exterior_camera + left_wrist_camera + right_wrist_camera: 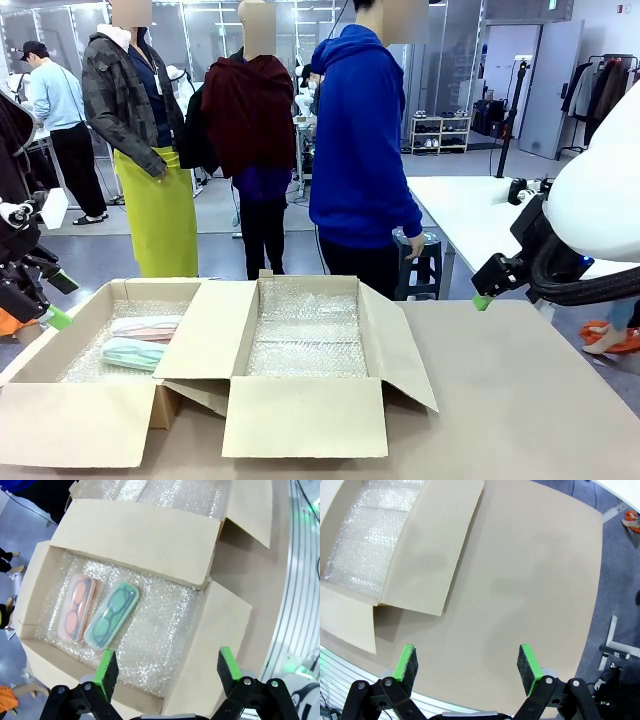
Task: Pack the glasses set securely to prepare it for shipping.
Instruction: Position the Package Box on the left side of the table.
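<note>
The pink-tinted glasses case and the mint green case lie flat, side by side and parallel, on bubble wrap in the left cardboard box; in the front view their long axes run left-right. Both end effectors, left and right, stand apart, empty, above the counter.

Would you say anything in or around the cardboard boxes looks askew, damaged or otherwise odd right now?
Nothing stands out. The pink glasses case and the mint green glasses case lie flat, side by side on bubble wrap in the left box; its flaps are open.
</note>
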`<state>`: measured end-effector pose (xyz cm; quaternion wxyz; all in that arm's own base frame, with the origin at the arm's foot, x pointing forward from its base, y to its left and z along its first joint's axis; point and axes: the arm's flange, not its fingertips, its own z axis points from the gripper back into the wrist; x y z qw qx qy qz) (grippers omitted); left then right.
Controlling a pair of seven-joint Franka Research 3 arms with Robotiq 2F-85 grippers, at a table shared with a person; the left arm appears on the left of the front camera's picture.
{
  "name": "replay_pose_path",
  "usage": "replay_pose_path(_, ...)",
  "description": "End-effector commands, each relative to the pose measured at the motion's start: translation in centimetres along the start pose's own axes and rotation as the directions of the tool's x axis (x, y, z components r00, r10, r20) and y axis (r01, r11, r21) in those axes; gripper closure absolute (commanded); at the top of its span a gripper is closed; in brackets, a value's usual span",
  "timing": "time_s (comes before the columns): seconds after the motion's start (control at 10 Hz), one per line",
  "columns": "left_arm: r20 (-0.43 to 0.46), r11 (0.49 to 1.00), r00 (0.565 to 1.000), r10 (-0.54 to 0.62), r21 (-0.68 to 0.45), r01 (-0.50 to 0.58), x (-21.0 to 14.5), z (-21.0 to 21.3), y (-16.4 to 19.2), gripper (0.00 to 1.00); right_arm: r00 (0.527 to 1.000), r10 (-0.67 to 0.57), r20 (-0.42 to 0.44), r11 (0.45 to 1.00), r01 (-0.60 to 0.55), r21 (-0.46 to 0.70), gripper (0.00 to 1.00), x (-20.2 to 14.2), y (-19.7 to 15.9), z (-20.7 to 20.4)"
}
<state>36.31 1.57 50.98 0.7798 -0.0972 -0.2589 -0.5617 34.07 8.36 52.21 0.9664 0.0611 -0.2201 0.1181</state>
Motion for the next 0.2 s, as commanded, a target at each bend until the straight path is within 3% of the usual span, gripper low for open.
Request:
replay_pose_path(0.0,-0.016,1.000,1.000,0.008,0.019,-0.008,0.18,0.26,-0.10,0.00,1.000,-0.004,0.006,1.000,0.004,-0.005,0.00,0.00,0.08,0.03)
replay_pose_path(0.1,-0.016,1.000,1.000,0.008,0.019,-0.008,0.18,0.26,-0.10,0.00,1.000,-0.004,0.006,1.000,0.004,-0.005,0.00,0.00,0.08,0.03)
